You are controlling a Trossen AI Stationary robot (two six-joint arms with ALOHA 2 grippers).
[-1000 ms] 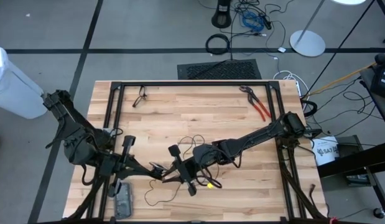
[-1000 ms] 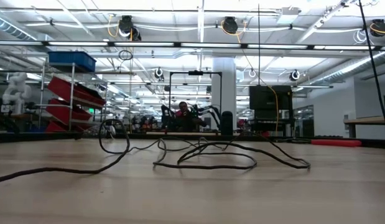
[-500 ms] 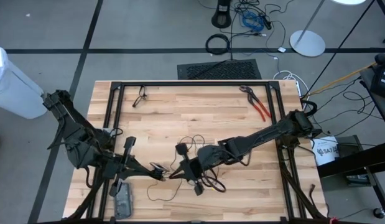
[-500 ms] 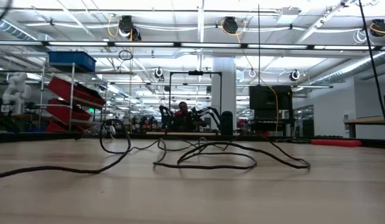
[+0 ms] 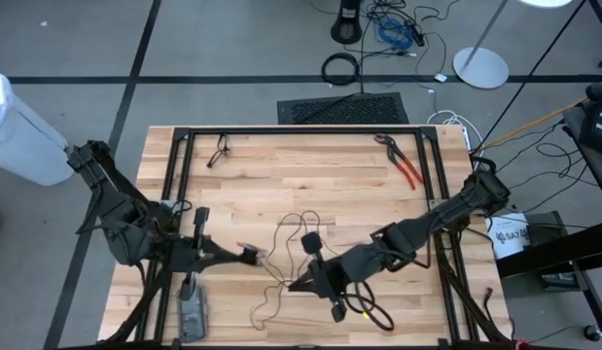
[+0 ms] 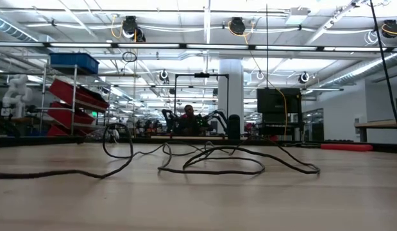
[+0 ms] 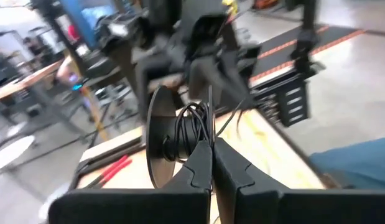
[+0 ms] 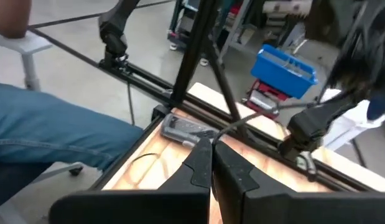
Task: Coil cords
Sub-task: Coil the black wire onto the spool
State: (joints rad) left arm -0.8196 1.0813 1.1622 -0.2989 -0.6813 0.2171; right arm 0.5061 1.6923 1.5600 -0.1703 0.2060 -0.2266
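Now, from the high view, my right gripper (image 5: pixel 299 285) has swung toward the table's near edge over the last second, while the left gripper (image 5: pixel 250 255) has barely moved. The cord (image 5: pixel 291 226) lies in loose loops on the table (image 5: pixel 301 175) between and just beyond the two grippers, so I judge the coil barely begun; the right arm seems to be drawing slack out. Red-handled pliers (image 5: pixel 403 163) sit well apart.

Low view: the cord (image 6: pixel 211 163) sprawls in flat, springy loops on the pale wood, thin and matte black; its long tail runs off to the left.

Left wrist view: fingers (image 7: pixel 198 168) are pressed together on the rim of a spool, a small bundle of turns bunched against a dark round disc (image 7: pixel 161 146).

Right wrist view: fingers (image 8: pixel 201 163) closed, with a single strand of cord (image 8: pixel 239 124) running away from the tips; it looks pinched, taut and wiry. A person's blue-clad leg (image 8: pixel 49 130) shows beside the table.
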